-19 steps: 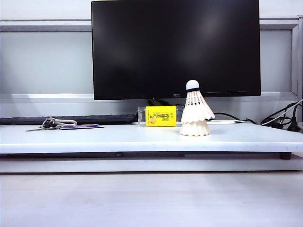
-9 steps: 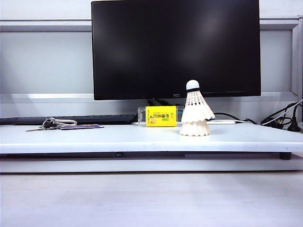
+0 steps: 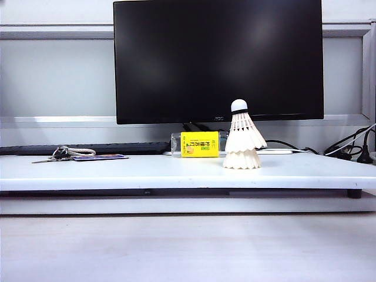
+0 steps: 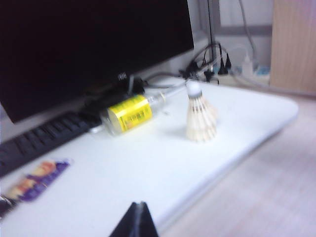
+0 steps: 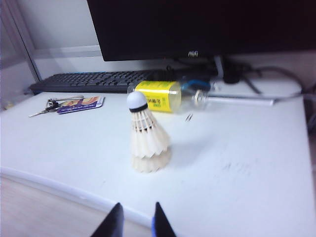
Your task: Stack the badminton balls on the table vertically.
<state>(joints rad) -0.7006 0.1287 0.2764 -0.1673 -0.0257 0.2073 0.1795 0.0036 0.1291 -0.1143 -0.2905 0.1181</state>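
Observation:
Two cream-white badminton balls (image 3: 242, 140) stand one inside the other as an upright stack on the white table (image 3: 147, 171), cork tip up, just right of centre. The same stack of badminton balls (image 4: 200, 113) shows in the left wrist view and, as badminton balls (image 5: 146, 134), in the right wrist view. My left gripper (image 4: 139, 204) is shut with nothing in it, back over the table's front edge, well away from the stack. My right gripper (image 5: 137, 206) is open and empty, just off the table's front edge, in front of the stack. Neither gripper shows in the exterior view.
A black monitor (image 3: 217, 59) stands behind the table. A yellow-labelled bottle (image 3: 200, 144) lies just left of the stack. Keys and a purple card (image 3: 88, 155) lie at the left, with a black keyboard (image 3: 88, 148) behind them. Cables (image 3: 352, 150) trail at the right.

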